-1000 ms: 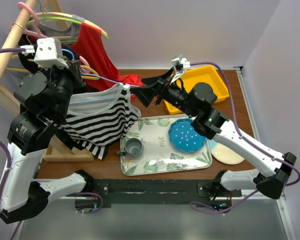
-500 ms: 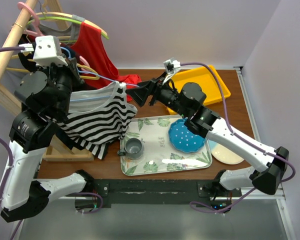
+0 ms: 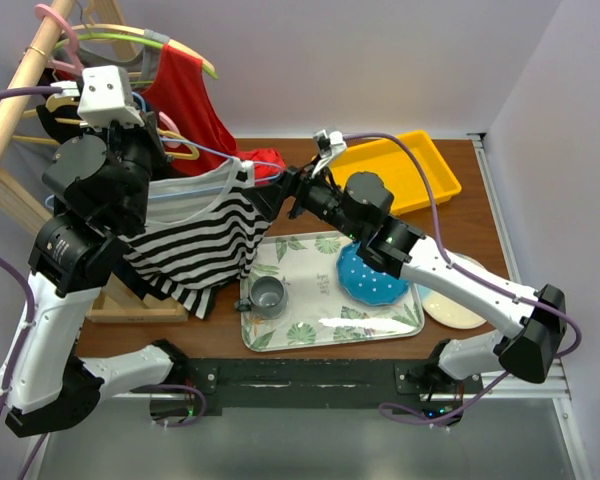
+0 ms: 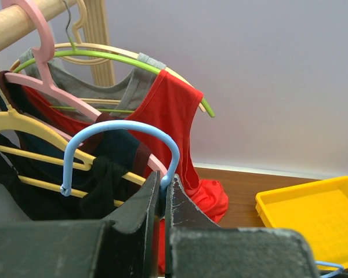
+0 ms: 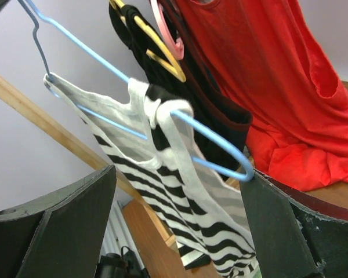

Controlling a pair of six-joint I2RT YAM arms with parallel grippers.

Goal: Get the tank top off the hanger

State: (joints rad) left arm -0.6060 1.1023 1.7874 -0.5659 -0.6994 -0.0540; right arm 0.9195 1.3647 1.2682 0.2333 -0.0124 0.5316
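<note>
i've got the left gripper (image 4: pixel 164 185) pinched together on the hook of the blue hanger (image 4: pixel 127 124), holding it out in front of the wooden rack (image 3: pixel 20 90) and its red top (image 3: pixel 195 100). the striped tank top (image 3: pixel 195 235) is on that hanger, hanging over the left part of the desk (image 3: pixel 460 210), one strap bunched on the wire near its rounded end. my right gripper (image 5: pixel 178 174) has its jaws spread wide to either side of that strap. the hanger's end sits just beside one finger; i cannot tell if they touch.
</note>
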